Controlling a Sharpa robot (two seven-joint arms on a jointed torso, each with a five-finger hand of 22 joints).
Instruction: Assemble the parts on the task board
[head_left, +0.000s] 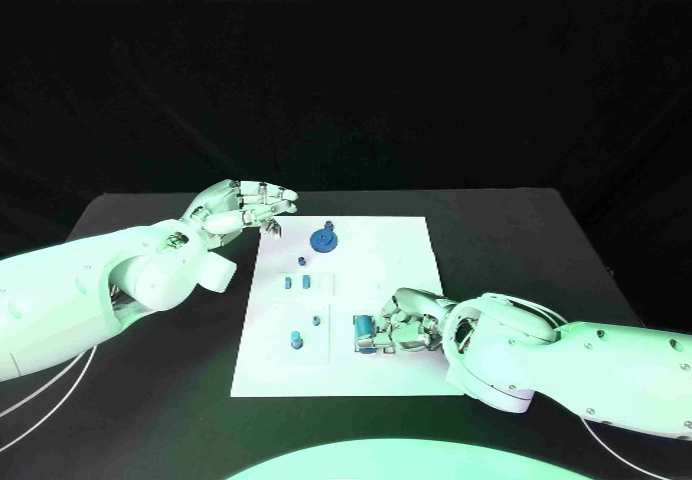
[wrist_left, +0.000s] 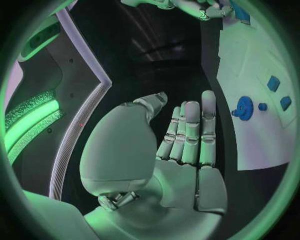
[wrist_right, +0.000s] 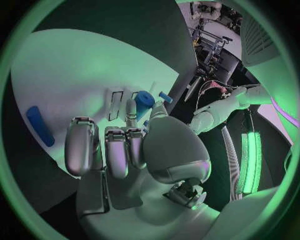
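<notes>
The white task board (head_left: 389, 255) lies in the middle of the black table. A blue gear (head_left: 326, 239) with a peg stands near its far edge; the left wrist view shows this gear (wrist_left: 244, 107) too. Two small blue parts (head_left: 299, 282) sit mid-board, and another (head_left: 296, 340) lies near the front left. My right hand (head_left: 407, 326) hovers over the board's front half and pinches a blue cylinder (head_left: 362, 328) between thumb and a finger; the cylinder (wrist_right: 144, 102) shows at its fingertips. My left hand (head_left: 238, 208) hovers off the board's far left corner, holding nothing, its fingers (wrist_left: 190, 130) stretched out.
A long blue piece (wrist_right: 39, 125) lies on the board (wrist_right: 75, 75) to the side of my right hand. Narrow slots (wrist_right: 115, 105) are cut in the board just past the fingertips. Black table (head_left: 144, 400) surrounds the board on all sides.
</notes>
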